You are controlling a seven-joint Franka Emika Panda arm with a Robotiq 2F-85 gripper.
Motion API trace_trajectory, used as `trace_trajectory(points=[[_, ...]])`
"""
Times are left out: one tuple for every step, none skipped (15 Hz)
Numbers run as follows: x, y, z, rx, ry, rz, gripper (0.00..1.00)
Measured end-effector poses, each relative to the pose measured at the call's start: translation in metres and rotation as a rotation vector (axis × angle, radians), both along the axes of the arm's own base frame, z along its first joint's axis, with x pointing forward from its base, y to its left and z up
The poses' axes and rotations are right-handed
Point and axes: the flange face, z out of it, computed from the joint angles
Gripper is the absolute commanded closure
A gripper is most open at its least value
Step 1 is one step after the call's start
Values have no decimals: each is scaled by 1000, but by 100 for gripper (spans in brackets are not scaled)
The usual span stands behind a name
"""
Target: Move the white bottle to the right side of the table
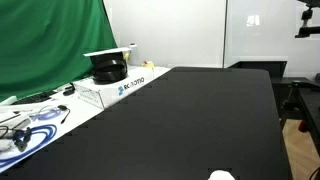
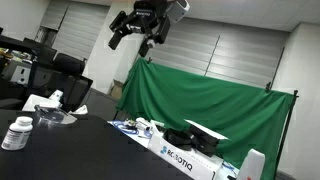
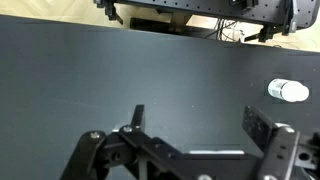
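Observation:
The white bottle (image 2: 17,133) stands upright on the black table (image 2: 90,150) near its edge, small, with a white cap and a dark band. It also shows at the right edge of the wrist view (image 3: 288,91), seen from above. A white top at the bottom edge of an exterior view (image 1: 222,176) may be the same bottle. My gripper (image 2: 132,42) hangs high above the table, far from the bottle. In the wrist view the gripper (image 3: 200,125) is open and empty, with bare black table (image 3: 100,70) between the fingers.
A white box with blue lettering (image 1: 128,85) and a black device sit on the white bench with cables (image 1: 40,115) beside the table. A green screen (image 2: 210,115) hangs behind. Chairs and desks (image 2: 60,70) stand beyond one table end, a black cart (image 1: 300,100) beyond another.

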Motion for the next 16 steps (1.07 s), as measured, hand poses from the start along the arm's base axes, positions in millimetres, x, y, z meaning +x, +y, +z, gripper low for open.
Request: trace_trajectory(points=[[0,0,0,0,-1,0,0],[0,0,0,0,-1,0,0],[0,0,0,0,-1,0,0],[0,0,0,0,-1,0,0],[0,0,0,0,-1,0,0],[0,0,0,0,-1,0,0],[0,0,0,0,-1,0,0],[0,0,0,0,-1,0,0],[0,0,0,0,-1,0,0],[0,0,0,0,-1,0,0],[0,0,0,0,-1,0,0],[0,1,0,2,0,13,0],[2,4,-1,1,-5,29,0],[5,10,-1,-4,-16,45,0],[9,18,-2,-12,-33,67,0],[14,30,-4,-20,-54,97,0]])
